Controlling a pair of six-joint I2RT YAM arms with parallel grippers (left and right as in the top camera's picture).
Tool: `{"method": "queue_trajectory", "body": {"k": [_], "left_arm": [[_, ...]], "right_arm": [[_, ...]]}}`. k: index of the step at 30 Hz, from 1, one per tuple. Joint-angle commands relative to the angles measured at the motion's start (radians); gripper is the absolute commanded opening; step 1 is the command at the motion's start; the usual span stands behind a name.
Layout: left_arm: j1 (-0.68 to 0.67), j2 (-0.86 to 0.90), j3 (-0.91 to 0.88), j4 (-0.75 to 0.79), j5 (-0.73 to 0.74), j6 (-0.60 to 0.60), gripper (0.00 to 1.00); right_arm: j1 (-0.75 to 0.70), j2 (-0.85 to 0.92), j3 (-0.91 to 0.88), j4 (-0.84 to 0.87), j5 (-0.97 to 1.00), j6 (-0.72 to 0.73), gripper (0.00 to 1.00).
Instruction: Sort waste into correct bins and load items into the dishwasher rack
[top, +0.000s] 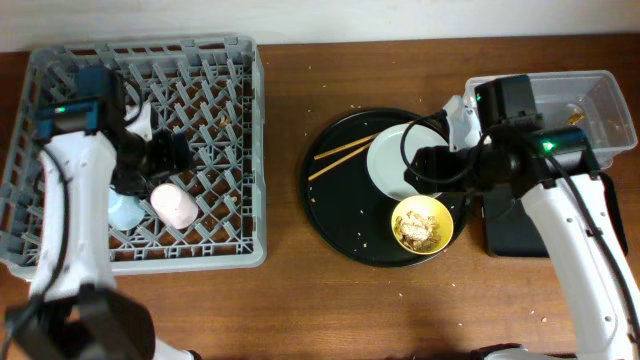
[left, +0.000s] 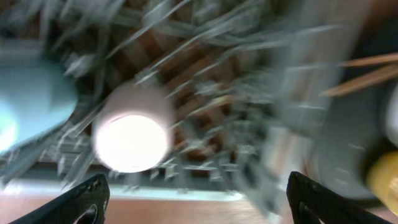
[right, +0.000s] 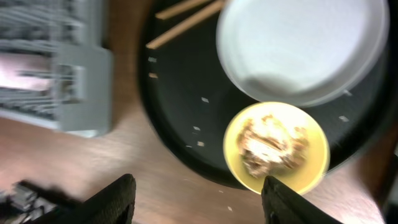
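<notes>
At overhead frame's left, small pink cup (top: 173, 204) and light-blue cup (top: 125, 210) already lie in the large grey pegged rack (top: 150, 258); thin brown chopsticks (top: 345, 155), round white plate (top: 390, 165), scrap-filled yellow bowl (top: 422, 224) wait at centre. Left gripper (left: 196, 202), right gripper (right: 198, 199): fingers spread, empty.

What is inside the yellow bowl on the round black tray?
Brownish crumbly food scraps with paler bits fill the middle of the yellow bowl. The bowl's floor beneath them is covered, so anything under the heap cannot be seen.
</notes>
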Motion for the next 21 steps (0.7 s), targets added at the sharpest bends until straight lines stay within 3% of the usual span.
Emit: {"method": "queue_trajectory", "body": {"k": [1,5,8,10,12,13,19,21], "left_arm": [[-0.048,-0.221,0.063,0.042,0.267,0.191,0.94],[-0.135,-0.325,0.063,0.022,0.270,0.191,0.96],[-0.208,-0.324,0.055,0.025,0.269,0.191,0.96],[-0.219,-0.324,0.055,0.026,0.269,0.191,0.97],[-0.219,-0.324,0.055,0.027,0.269,0.191,0.96],[-0.219,-0.324,0.055,0.027,0.268,0.191,0.96],[-0.219,-0.324,0.055,0.019,0.269,0.191,0.96],[-0.219,-0.324,0.055,0.016,0.262,0.191,0.98]], "right_arm": [[0.015,0.046,-0.153,0.073,0.089,0.044,0.51],[0.117,0.089,-0.312,0.279,0.093,0.044,0.51],[0.253,0.221,-0.327,0.325,0.304,0.086,0.45],[0.282,0.336,-0.327,0.356,0.318,0.141,0.32],[0.282,0.396,-0.327,0.382,0.306,0.175,0.11],[0.282,0.396,-0.327,0.401,0.306,0.175,0.08],[0.279,0.396,-0.327,0.420,0.375,0.250,0.04],[0.257,0.319,-0.305,0.378,0.233,0.202,0.04]]}}
